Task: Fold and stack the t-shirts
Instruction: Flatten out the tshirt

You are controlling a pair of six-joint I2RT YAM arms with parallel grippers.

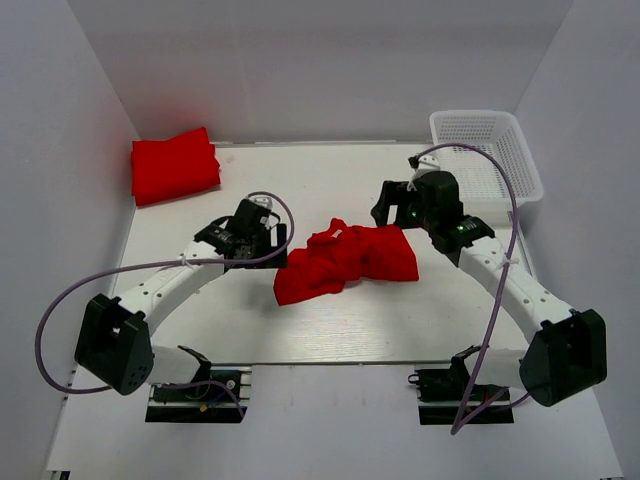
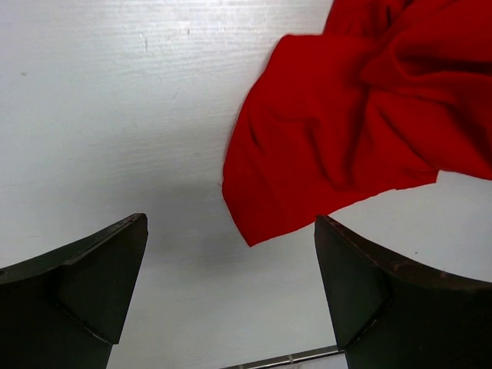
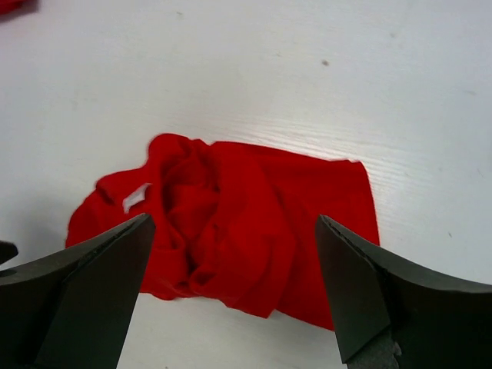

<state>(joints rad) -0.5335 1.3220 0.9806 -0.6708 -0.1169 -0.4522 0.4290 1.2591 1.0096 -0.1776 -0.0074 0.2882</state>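
The white surface (image 1: 340, 185) carried two red garments, and judging from them the task was about half done. The crumpled t-shirt (image 1: 345, 262) lay bunched in the middle of the surface, a little nearer to the near edge, with its sleeves and hem twisted together. It was not yet spread flat, so all of its folding remained. The white mesh basket (image 1: 487, 150) stood at the far right corner, and no fabric showed inside it. The folded t-shirt (image 1: 174, 165) rested as a neat pile at the far left corner. It was perhaps more than one shirt, but from above I could not tell.

The left tool (image 2: 231, 221) hung over the left hem of the crumpled t-shirt with its jaws spread wide and nothing between them. The right tool (image 3: 231, 219) hovered above the right side of the same shirt, also spread and holding nothing. What remained was to flatten this shirt, fold it, and carry it onto the pile.
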